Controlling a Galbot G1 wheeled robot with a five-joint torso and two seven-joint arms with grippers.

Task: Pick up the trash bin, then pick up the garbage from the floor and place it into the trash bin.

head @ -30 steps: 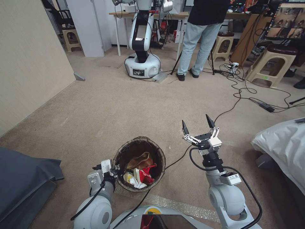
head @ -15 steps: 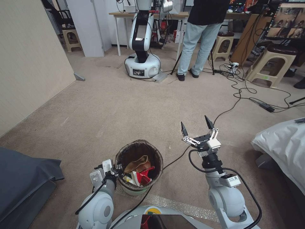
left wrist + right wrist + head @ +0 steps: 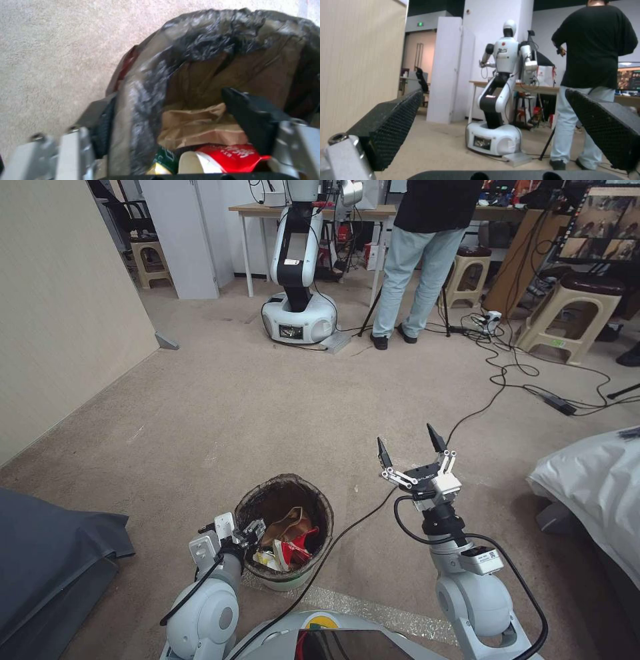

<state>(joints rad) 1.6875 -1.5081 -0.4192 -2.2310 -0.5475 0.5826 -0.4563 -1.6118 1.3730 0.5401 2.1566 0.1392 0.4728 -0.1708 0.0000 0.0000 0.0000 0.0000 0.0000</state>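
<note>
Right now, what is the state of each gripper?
Left gripper: opening at the rim of the small white plastic trash bin with dark liner.
Right gripper: open, holding nothing.

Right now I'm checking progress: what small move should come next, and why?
Probably finish letting go of the trash bin. The left claw is opening at its rim, garbage lies inside, the carpet ahead looks litter-free, and the right claw hangs open, holding nothing.

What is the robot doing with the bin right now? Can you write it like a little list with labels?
Trash bin: white, dark liner over the rim.
Left claw: opening at the bin's rim, one finger inside, one outside.
Garbage in the bin: brown paper bag, crushed red-and-white cup, other scraps.
Right claw: open, holding nothing, raised above the carpet to the right of the bin.
</note>
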